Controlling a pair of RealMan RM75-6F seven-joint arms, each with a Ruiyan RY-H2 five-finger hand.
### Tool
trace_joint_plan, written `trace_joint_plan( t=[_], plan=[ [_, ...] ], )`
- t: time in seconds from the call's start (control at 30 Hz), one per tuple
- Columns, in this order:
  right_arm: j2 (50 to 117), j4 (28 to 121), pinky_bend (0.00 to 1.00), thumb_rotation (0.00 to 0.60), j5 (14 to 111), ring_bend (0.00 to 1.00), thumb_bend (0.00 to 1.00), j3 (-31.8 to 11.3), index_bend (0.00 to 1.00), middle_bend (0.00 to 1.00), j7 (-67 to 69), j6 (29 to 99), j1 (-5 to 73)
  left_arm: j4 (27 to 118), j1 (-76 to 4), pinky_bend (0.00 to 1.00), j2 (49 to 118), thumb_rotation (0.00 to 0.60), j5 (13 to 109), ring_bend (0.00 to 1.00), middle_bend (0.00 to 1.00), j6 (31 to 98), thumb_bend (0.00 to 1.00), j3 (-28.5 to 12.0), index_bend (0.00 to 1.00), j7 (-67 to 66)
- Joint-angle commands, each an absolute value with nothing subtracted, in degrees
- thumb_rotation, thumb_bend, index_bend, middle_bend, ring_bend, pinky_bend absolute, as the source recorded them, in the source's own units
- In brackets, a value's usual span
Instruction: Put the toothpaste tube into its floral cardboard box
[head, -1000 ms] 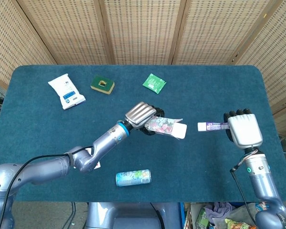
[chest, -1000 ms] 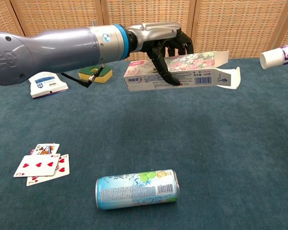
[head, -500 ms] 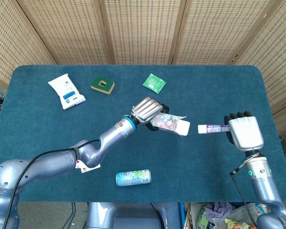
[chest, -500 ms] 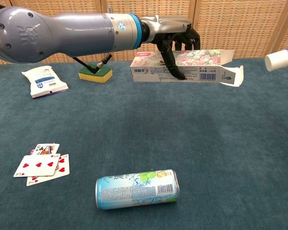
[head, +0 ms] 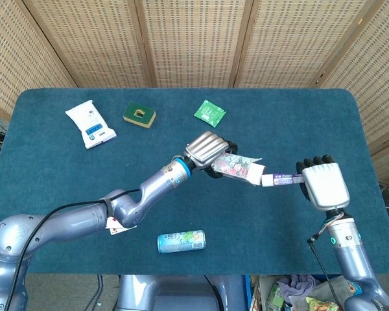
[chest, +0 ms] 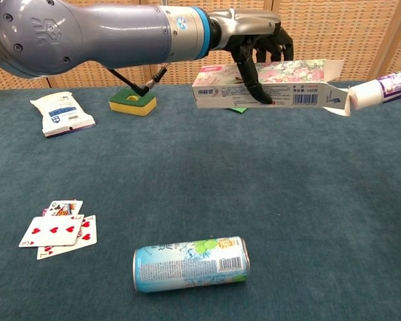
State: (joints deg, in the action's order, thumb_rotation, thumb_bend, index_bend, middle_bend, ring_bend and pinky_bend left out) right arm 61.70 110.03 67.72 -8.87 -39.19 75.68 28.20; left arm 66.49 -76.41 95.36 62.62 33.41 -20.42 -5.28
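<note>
My left hand (head: 207, 150) (chest: 254, 41) grips the floral cardboard box (head: 236, 167) (chest: 271, 83) above the table, level, with its open end and flaps facing my right side. The white and purple toothpaste tube (head: 280, 178) (chest: 381, 89) is held by my right hand (head: 323, 184), cap end toward the box. The tube's white cap sits right at the box's open flap. The right hand itself is outside the chest view.
A drink can (head: 181, 241) (chest: 190, 263) lies near the front edge, with playing cards (chest: 57, 229) to its left. At the back lie a wipes pack (head: 90, 123), a yellow-green sponge (head: 139, 115) and a green packet (head: 210, 112).
The left hand carried the box further right and up. The right hand brought the tube left, so its cap now meets the box's open end.
</note>
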Motion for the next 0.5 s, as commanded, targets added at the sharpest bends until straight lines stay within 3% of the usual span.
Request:
trace_joint_plan(
  t=[0.03, 0.5],
  plan=[
    [62.3, 110.8, 0.38, 0.600, 66.4, 0.45, 0.56, -9.7, 0.58, 0.60, -40.0, 75.1, 28.9, 66.9, -76.8, 0.49, 95.4, 0.600, 61.1, 0.46, 0.50, 33.5, 0.22, -20.3, 0.51, -6.2],
    [63.2, 110.4, 0.38, 0.600, 61.8, 0.45, 0.57, -12.1, 0.58, 0.60, -40.2, 73.5, 31.1, 64.5, -76.7, 0.49, 97.1, 0.600, 58.6, 0.46, 0.50, 33.6, 0.22, -19.1, 0.51, -5.9]
  ],
)
